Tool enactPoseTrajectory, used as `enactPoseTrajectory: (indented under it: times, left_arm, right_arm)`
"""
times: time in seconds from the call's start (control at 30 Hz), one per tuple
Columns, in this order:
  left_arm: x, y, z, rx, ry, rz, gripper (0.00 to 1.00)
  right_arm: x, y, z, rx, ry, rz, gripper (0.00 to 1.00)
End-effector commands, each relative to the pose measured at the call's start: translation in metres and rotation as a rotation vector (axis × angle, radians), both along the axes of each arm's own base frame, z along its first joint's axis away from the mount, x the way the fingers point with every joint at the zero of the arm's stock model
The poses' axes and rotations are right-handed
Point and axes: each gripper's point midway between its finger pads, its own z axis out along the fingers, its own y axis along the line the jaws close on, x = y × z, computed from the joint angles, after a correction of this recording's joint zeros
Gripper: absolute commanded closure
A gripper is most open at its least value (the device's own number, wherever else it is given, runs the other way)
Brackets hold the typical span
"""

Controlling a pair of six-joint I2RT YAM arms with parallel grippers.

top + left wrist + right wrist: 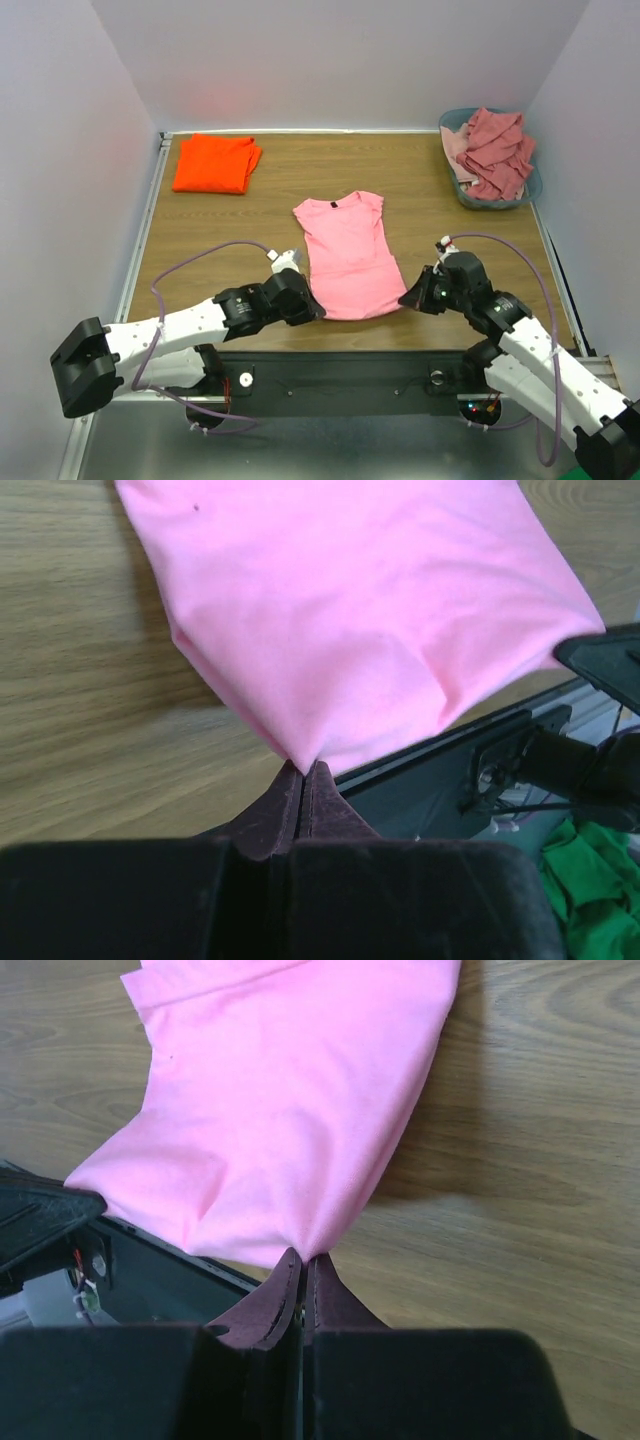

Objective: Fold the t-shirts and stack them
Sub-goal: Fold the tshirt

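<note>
A light pink t-shirt lies in the middle of the table with its near hem lifted, its neck with a small dark label at the far end. My left gripper is shut on its near left hem corner. My right gripper is shut on its near right hem corner. Both corners are pinched between the fingertips at the table's near edge. A folded orange-red t-shirt lies at the far left. Several dusty rose t-shirts are heaped in the tub.
A grey-blue plastic tub stands at the far right corner. The black front rail runs along the near table edge, just under both grippers. White walls close in the table on three sides.
</note>
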Motion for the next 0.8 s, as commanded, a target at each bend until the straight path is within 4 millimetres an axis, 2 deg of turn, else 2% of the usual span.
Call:
enactPoseTrajectory:
  times: [0.0,0.2,0.27,0.33,0.37,0.43,0.57,0.6,0.63,0.7,0.73,0.77]
  left_arm:
    - [0.017,0.003,0.023,0.017,-0.048,0.087,1.0]
    - [0.057,0.014,0.058,0.128,-0.18,0.194,1.0]
    - [0.072,0.01,0.07,0.139,-0.211,0.205,1.0]
    - [0.094,0.014,0.078,0.163,-0.242,0.229,1.0]
    - [0.101,0.015,0.079,0.17,-0.246,0.237,1.0]
    - [0.121,0.026,0.08,0.186,-0.245,0.256,1.0]
    - [0.155,0.036,0.088,0.189,-0.274,0.303,1.0]
    - [0.161,0.036,0.092,0.187,-0.285,0.3,1.0]
    - [0.173,0.038,0.098,0.196,-0.308,0.31,1.0]
    - [0.184,0.039,0.101,0.208,-0.32,0.315,1.0]
    - [0.19,0.039,0.102,0.213,-0.323,0.313,1.0]
    - [0.198,0.036,0.102,0.221,-0.321,0.315,1.0]
  right_arm:
    - [0.009,0.0,0.028,-0.001,-0.043,-0.018,0.99]
    - [0.064,-0.014,0.067,-0.119,-0.162,-0.177,1.0]
    - [0.079,-0.016,0.072,-0.164,-0.176,-0.204,0.99]
    - [0.105,-0.017,0.103,-0.183,-0.253,-0.258,1.0]
    - [0.108,-0.02,0.096,-0.211,-0.243,-0.269,1.0]
    - [0.125,-0.021,0.113,-0.226,-0.287,-0.309,1.0]
    - [0.152,-0.014,0.118,-0.273,-0.306,-0.316,1.0]
    - [0.162,-0.011,0.112,-0.296,-0.297,-0.309,0.99]
    - [0.172,-0.009,0.121,-0.295,-0.317,-0.313,1.0]
    - [0.186,-0.004,0.124,-0.306,-0.323,-0.307,1.0]
    - [0.196,-0.004,0.116,-0.326,-0.307,-0.31,1.0]
    - [0.206,-0.001,0.126,-0.319,-0.327,-0.314,1.0]
